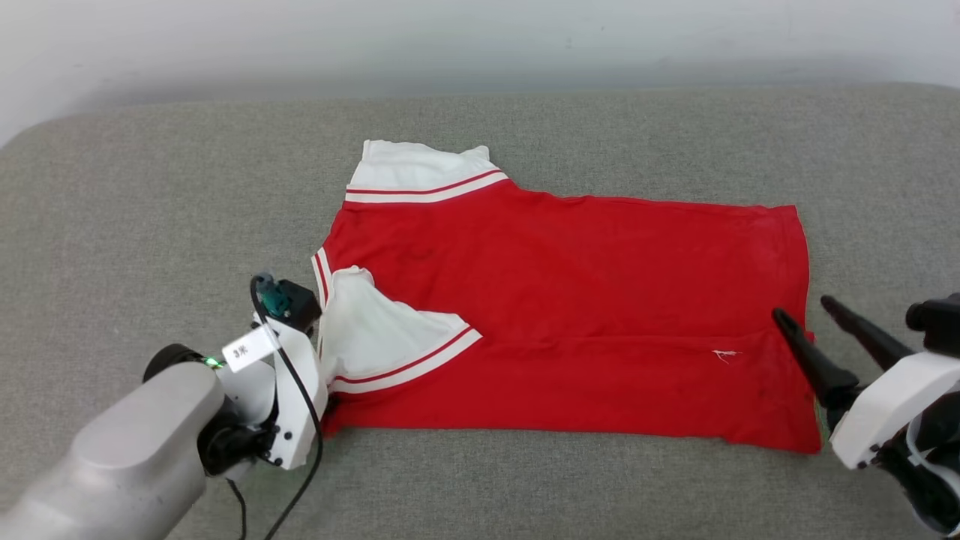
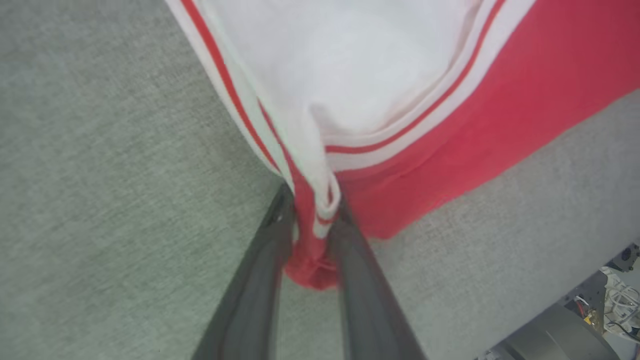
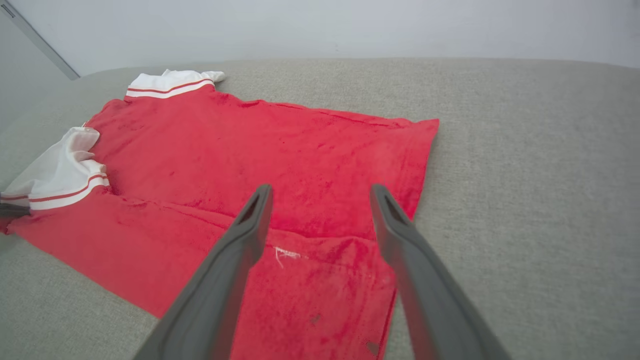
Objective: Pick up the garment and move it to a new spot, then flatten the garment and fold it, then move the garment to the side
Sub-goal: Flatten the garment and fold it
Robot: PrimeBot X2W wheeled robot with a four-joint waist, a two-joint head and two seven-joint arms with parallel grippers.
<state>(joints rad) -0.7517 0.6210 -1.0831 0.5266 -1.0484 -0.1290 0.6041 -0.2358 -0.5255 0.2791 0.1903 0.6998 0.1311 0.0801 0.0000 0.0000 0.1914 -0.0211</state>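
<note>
The garment point(image 1: 570, 300) lies face down on the grey cushion, its lower long edge folded up over the body, no numbers showing. Its far white sleeve point(image 1: 420, 172) sticks out at the back; the near white sleeve point(image 1: 382, 337) is folded onto the red body. My left gripper point(image 2: 312, 205) is closing on the bunched sleeve trim and red cloth at the garment's near left corner point(image 1: 330, 420). At the right end, my right gripper point(image 1: 804, 309) stands open just above the hem point(image 3: 400, 210), with nothing between its fingers point(image 3: 250, 235).
The grey upholstered surface point(image 1: 150, 225) stretches wide on all sides of the garment, with a pale wall point(image 1: 480, 37) behind it. Past the cushion's edge in the left wrist view, part of the robot's base and cables point(image 2: 600, 310) shows.
</note>
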